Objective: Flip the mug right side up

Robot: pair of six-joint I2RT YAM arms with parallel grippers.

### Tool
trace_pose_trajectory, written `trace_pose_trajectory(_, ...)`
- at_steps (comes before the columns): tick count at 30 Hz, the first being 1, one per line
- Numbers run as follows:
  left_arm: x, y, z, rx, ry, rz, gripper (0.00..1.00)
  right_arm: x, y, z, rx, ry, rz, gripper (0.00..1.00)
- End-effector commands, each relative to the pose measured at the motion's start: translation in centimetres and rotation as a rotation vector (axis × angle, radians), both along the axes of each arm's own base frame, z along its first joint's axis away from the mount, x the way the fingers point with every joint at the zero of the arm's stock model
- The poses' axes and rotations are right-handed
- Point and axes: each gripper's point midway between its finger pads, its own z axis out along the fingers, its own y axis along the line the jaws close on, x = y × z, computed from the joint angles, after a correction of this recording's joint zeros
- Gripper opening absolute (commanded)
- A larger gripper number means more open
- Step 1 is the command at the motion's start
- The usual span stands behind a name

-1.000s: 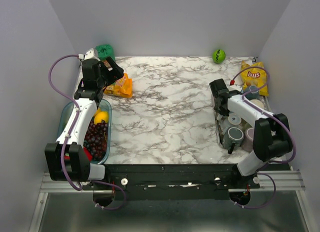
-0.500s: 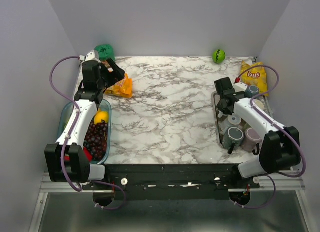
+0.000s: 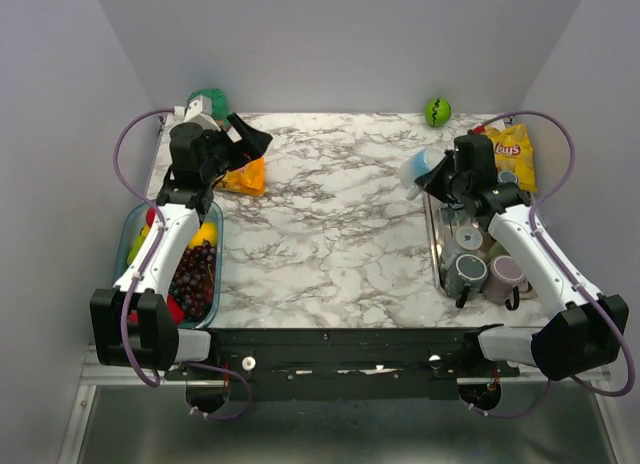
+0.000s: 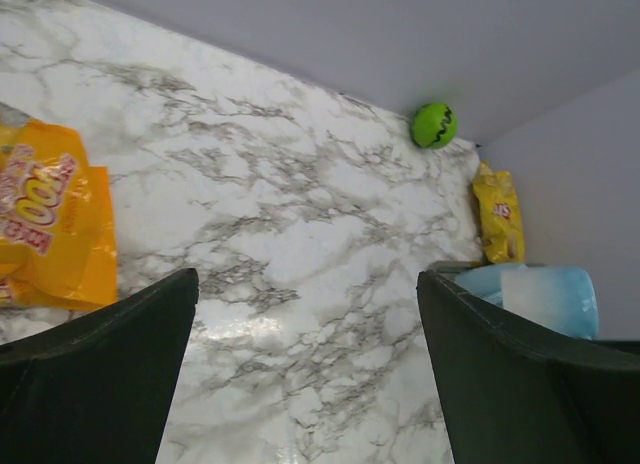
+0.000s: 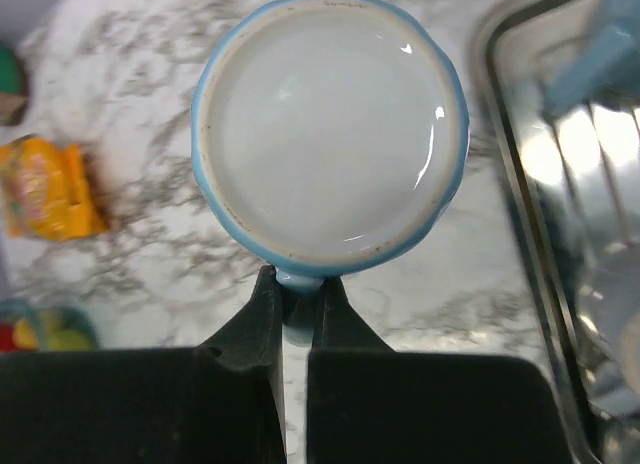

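Marble worktop (image 3: 330, 214) lies below the mug (image 5: 330, 134), held aloft just ahead of the right end effector (image 5: 297, 289), which is clamped on its handle (image 5: 299, 279). The mug's axis runs along the fingers. The left end effector (image 4: 308, 324) gapes, well apart.

A robotics lab booth here: bare grey walls (image 3: 330, 44) boxing a marble table (image 3: 330, 214), metal rail (image 3: 590, 360) in front.

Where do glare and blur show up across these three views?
Right wrist: the blue mug is sharp, small glints on its white face; the metal tray beyond it is blurred. Left wrist: sheen on the marble table, fingers soft. Top external: even, crisp.
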Motion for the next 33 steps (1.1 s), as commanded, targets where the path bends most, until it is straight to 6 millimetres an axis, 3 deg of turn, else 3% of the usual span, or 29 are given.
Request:
trace_pose_trajectory(1,-2.3,-5.7,3.3,-0.098,-0.113,-0.234,0.99,3.0,6.2,11.8,0.243,-0.381,0.277,0.01)
trace_pose_trajectory(3,-3.2,-8.4,4.1,-0.145,-0.135,-0.324,0.99,3.2,7.9,15.3,0.306,-0.474,0.364,0.01)
trace_pose_trajectory(5,-4.4,-10.5,5.0,-0.176,-0.159,-0.419,0.99,3.2,9.3,17.4,0.357,-0.523,0.434,0.01)
trace_pose_trajectory(9,-5.8,-14.5,7.7,-0.251,-0.227,-0.561,0.99,2.8,11.6,23.3,0.463,-0.716,0.562,0.01)
trace_pose_trajectory(15,-7.0,-17.7,12.8,-0.413,-0.326,-0.681,0.99,1.4,14.3,28.1,0.628,-0.824,0.698,0.01)
trace_pose_trajectory(21,-8.1,-19.2,16.6,-0.556,-0.392,-0.777,0.99,0.2,15.8,30.0,0.736,-0.838,0.763,0.01)
trace_pose_trajectory(27,-7.8,-19.6,17.8,-0.638,-0.387,-0.811,0.99,-0.5,16.8,30.0,0.775,-0.822,0.805,0.01)
trace_pose_trajectory(33,-7.9,-19.7,18.5,-0.732,-0.373,-0.850,0.81,-0.6,17.3,29.2,0.785,-0.804,0.814,0.01)
